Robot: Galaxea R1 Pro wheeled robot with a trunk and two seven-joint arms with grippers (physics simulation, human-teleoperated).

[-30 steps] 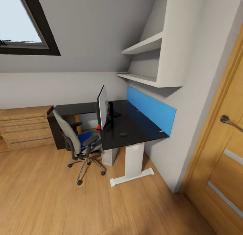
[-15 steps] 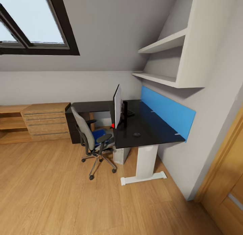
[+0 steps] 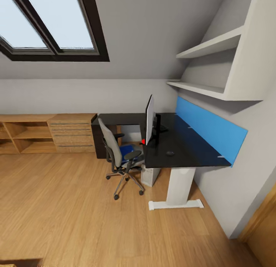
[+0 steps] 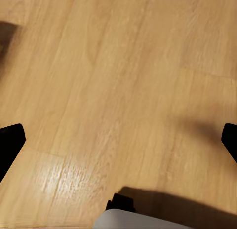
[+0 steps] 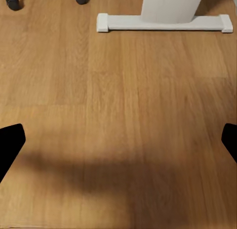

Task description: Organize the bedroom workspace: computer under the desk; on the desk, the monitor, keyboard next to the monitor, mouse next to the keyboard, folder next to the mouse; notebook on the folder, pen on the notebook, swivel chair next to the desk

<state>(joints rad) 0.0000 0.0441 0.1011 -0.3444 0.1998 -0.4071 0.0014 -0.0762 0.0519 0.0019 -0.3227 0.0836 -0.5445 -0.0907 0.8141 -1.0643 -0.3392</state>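
Note:
The desk has a glossy black top and a white leg, and stands against the right wall. On it the monitor stands edge-on, with the small dark mouse lying to its right. The grey swivel chair sits at the desk's left side with the blue folder on its seat. The computer stands on the floor under the desk. The keyboard shows partly behind the monitor; notebook and pen are out of view. My left gripper and right gripper hang open over bare wood floor, holding nothing.
Low light-wood cabinets and open shelves line the back wall. White wall shelves and a blue panel hang over the desk. The right wrist view catches the desk's white foot and two chair castors.
The whole head view has shifted: the desk and chair sit further right in the picture, the door has nearly left it and more window and cabinets show. Nothing in the room moved.

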